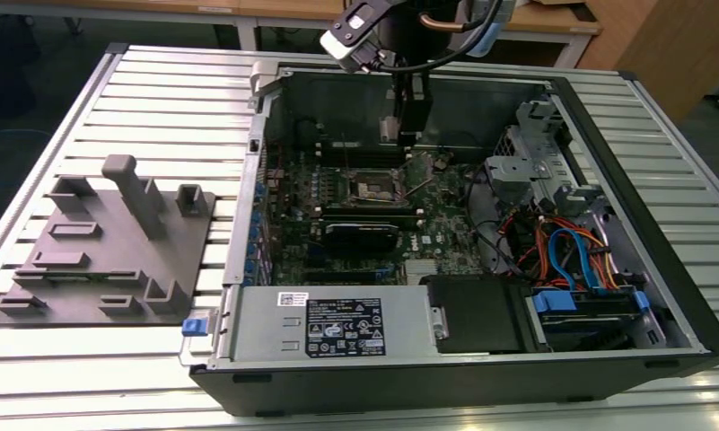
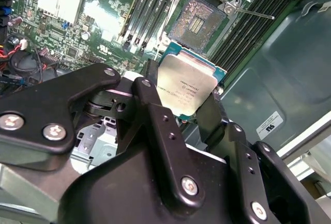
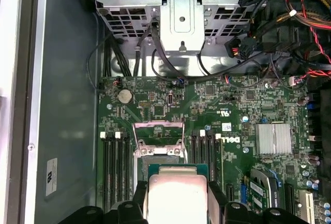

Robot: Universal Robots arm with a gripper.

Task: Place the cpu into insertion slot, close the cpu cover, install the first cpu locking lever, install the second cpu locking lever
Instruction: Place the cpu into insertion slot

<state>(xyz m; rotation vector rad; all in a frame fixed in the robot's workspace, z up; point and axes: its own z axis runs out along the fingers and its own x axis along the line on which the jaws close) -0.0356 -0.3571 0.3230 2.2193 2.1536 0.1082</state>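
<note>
The hand (image 2: 184,95) is clamped on the cpu (image 2: 189,79), one black finger (image 2: 151,87) pressed to each of two opposite edges, the chip's silver-grey top facing the camera in both wrist views (its green border shows just past the metal lid). In the first wrist view the cpu (image 3: 176,193) sits between the fingers just beside the insertion slot (image 3: 158,154) and partly in front of it, held off the green circuit board (image 3: 232,105) rather than resting on it. The insertion slot (image 2: 199,19) lies uncovered, its dark field of contacts bare, and the cpu cover (image 3: 158,124) is swung up and away from it, with a thin locking lever (image 2: 256,13) sticking out free beside the socket. Long black memory slots (image 3: 116,167) run along both sides of the socket. In the exterior view the hand (image 1: 404,130) hangs inside the open computer case (image 1: 682,296), in the upper middle of the frame, above and just behind the insertion slot (image 1: 375,186). The case lies on a ribbed metal worktop (image 1: 96,377), and a grey moulded fixture (image 1: 108,260) rests at the exterior view's left, well apart from the case.
</note>
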